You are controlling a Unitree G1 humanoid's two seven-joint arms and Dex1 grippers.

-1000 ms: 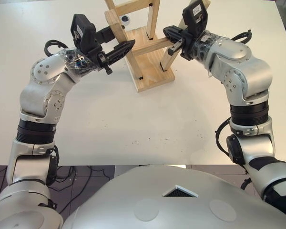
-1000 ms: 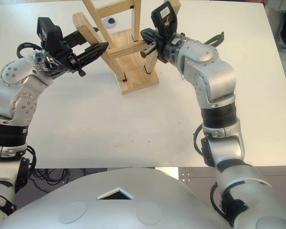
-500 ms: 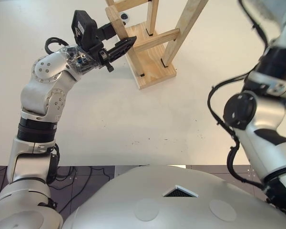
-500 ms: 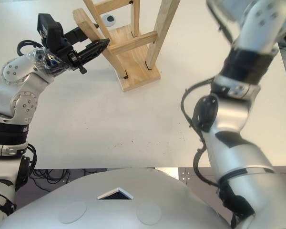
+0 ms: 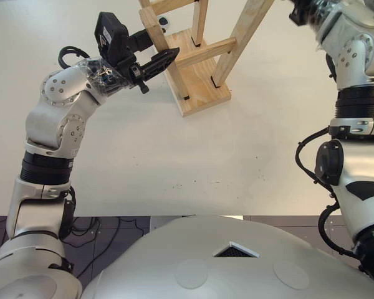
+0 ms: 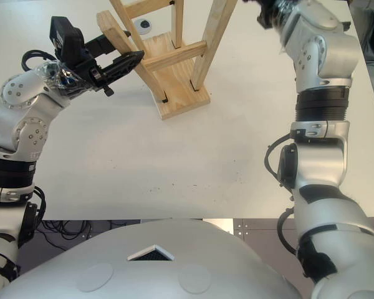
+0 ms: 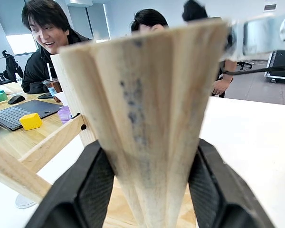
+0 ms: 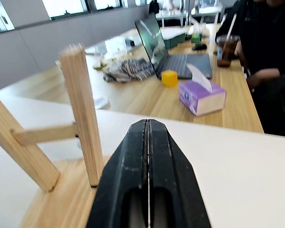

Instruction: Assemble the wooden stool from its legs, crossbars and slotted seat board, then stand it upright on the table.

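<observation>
Stool [image 5: 199, 87] is being held upside down on its seat board [image 5: 202, 103], far across the table [image 5: 174, 156]. One leg [image 5: 174, 81] is being squeezed by the left gripper [image 5: 157, 48]. The right gripper [image 8: 148, 124], pinched together on nothing, is already well clear of the crossbar [image 5: 202, 53], so flipping is being delayed.

The pale wooden stool [image 5: 202, 55] stands upside down near the far edge of the white table [image 5: 174, 162], left of the middle, with its slotted seat board [image 5: 202, 96] on the tabletop and its legs up. The black left gripper [image 5: 161, 50] clamps the stool's left front leg [image 7: 147, 118] from the left. The black right gripper [image 8: 147, 124], fingers pressed together, hangs toward the far right, apart from the stool. A small round white disc [image 5: 165, 24] lies just behind the seat board.
</observation>
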